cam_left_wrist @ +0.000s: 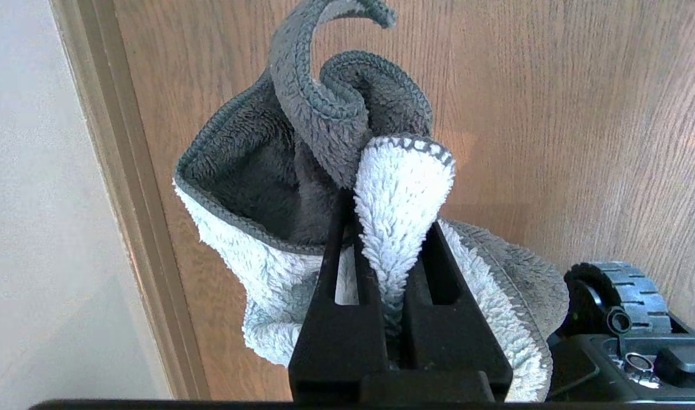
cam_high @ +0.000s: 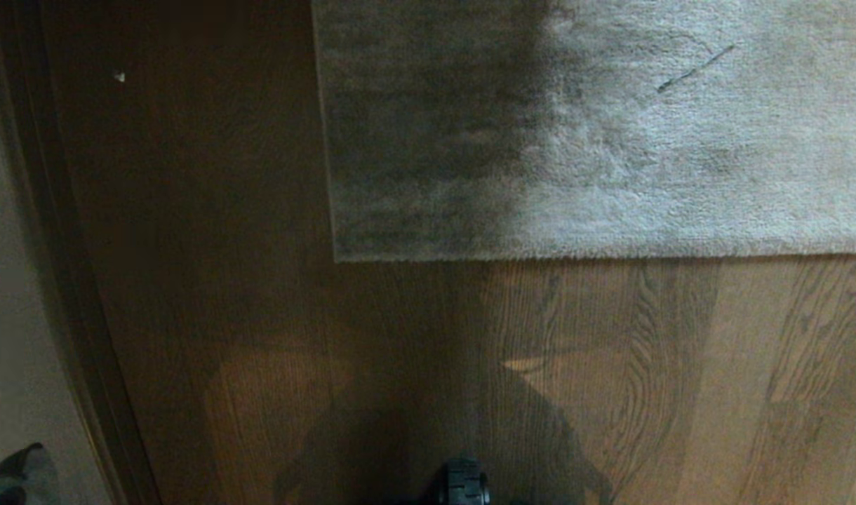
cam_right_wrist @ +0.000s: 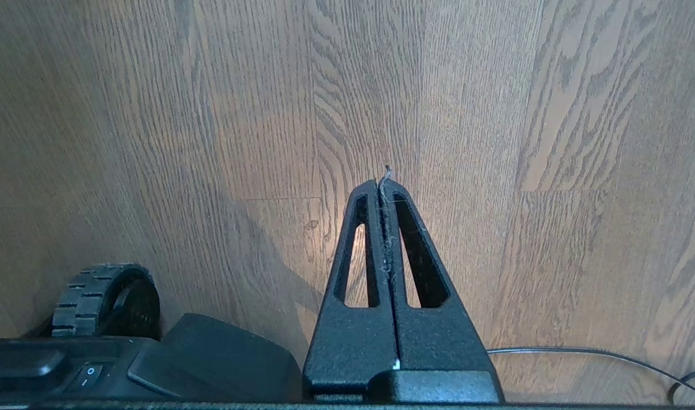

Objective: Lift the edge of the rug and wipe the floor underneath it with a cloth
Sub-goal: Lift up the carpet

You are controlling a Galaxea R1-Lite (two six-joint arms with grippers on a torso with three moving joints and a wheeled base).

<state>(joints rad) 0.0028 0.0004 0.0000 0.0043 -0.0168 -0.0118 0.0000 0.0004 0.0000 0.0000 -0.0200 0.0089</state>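
Rug edge: lying flat, running from centre out to 3 o'clock in my head view; its corner sits just left of centre.
Floor: brown wood-grain planks fill everything from the rug's border down to 6 o'clock and the strip toward 9 o'clock.
Head view only: the rug, a dark thread-like mark on its pile at 1 o'clock, a white speck at 10 o'clock; neither of my pincers shows here.
Left gripper: seen only by its wrist camera; my fingers are clamped on a fluffy cloth, grey on one face, white on the other.
Right gripper: seen only by its wrist camera; fingers pressed together, holding nothing, above bare planks.
Edges: baseboard and pale wall close beside the cloth.
Open room: bare planks between my base wheel and the rug border.
Cable: on the floor by my right side.
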